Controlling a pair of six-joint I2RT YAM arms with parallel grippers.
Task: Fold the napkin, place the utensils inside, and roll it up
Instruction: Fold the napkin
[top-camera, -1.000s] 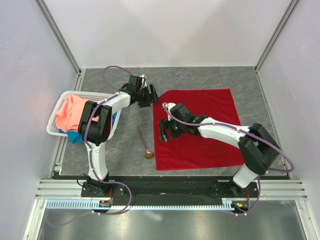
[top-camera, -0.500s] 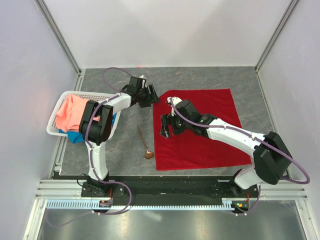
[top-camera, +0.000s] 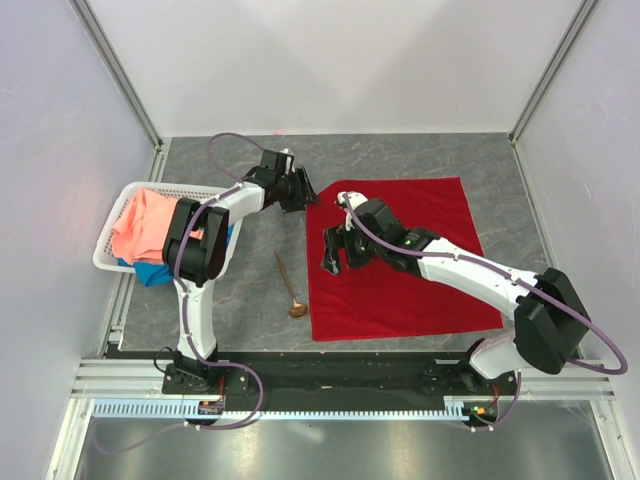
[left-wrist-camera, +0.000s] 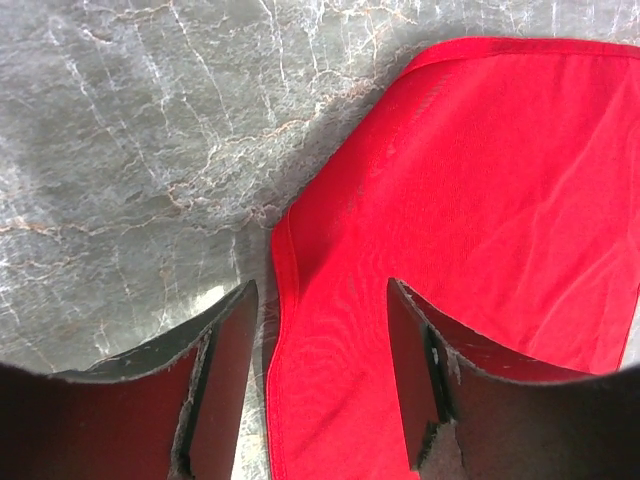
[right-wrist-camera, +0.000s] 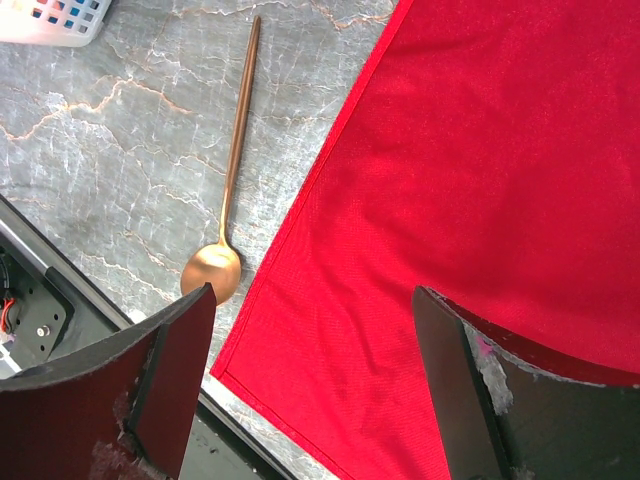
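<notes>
**Top external view**
- My left gripper (top-camera: 303, 192) – at the napkin's far-left corner, arm reaching out from the basket side.
- My right gripper (top-camera: 330, 262) – over the napkin's left edge, nearer to me than the left gripper, pointing toward the spoon's side.
- Napkin (top-camera: 400, 305) – deep red, spread flat on the grey table (top-camera: 400, 155), its far-left corner slightly rumpled.
- Spoon (top-camera: 287, 282) – on bare table just left of the napkin, apart from it, bowl toward my bases.
- White basket (top-camera: 175, 188) – at the table's left side, holding a pink cloth (top-camera: 140, 225) and a blue cloth (top-camera: 150, 272).

**Left wrist view**
- Left gripper (left-wrist-camera: 320, 300) – fingers (left-wrist-camera: 225, 370) apart, not clenched. The napkin (left-wrist-camera: 480, 200) and its hemmed edge lie between them; one finger is over the marbled table (left-wrist-camera: 130, 130), the other over the cloth. I cannot tell whether the tips touch the fabric.

**Right wrist view**
- Right gripper (right-wrist-camera: 315, 300) – spread wide, holding nothing, with the napkin (right-wrist-camera: 480, 150) edge running between the fingers.
- Spoon (right-wrist-camera: 235, 160) – copper-brown, on the table beside the hem, its bowl near my left-hand finger.
- Basket (right-wrist-camera: 55, 18) – only one corner shows.
</notes>
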